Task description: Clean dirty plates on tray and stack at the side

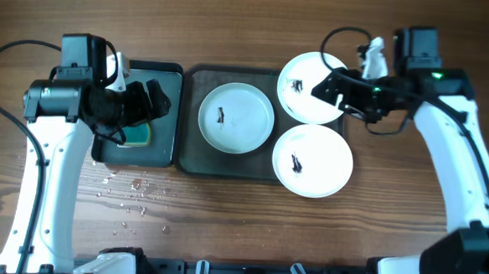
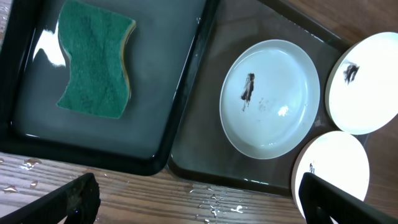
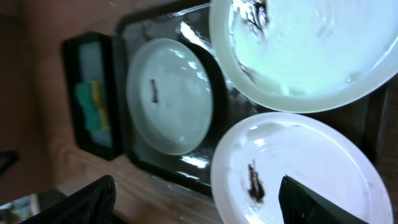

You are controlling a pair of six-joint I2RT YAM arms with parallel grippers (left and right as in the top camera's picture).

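- Three white plates [image 1: 237, 118] crowd the dark grey tray [image 1: 195, 84] at the middle of the wooden worktop [image 1: 239, 237], each marked by a dark smudge [image 1: 220, 115] near its centre.
- The left-hand plate [image 2: 270, 98] lies flat in the tray's left half, wholly inside the rim.
- The far plate [image 1: 301, 94] sits at the tray's far right corner, its edge reaching out over the far rim.
- The near plate [image 1: 313, 161] sits at the tray's near right corner and overhangs the near rim; it meets the far plate edge to edge, though contact cannot be confirmed.
- The right gripper [image 1: 327, 84] hangs over the right side of the far plate, its jaws apart and clasping nothing; its wrist camera looks down on the far and near plates.
- The left gripper [image 1: 152, 101] is poised above the narrower black tray [image 2: 161, 62], which lies just beside the grey tray's left edge; its fingers [image 2: 78, 198] are spread wide and empty.
- A green sponge [image 2: 94, 59] with a yellow side lies inside the black tray, towards its near end.
- Water droplets [image 1: 132, 194] speckle the worktop in front of the black tray, towards the near left.
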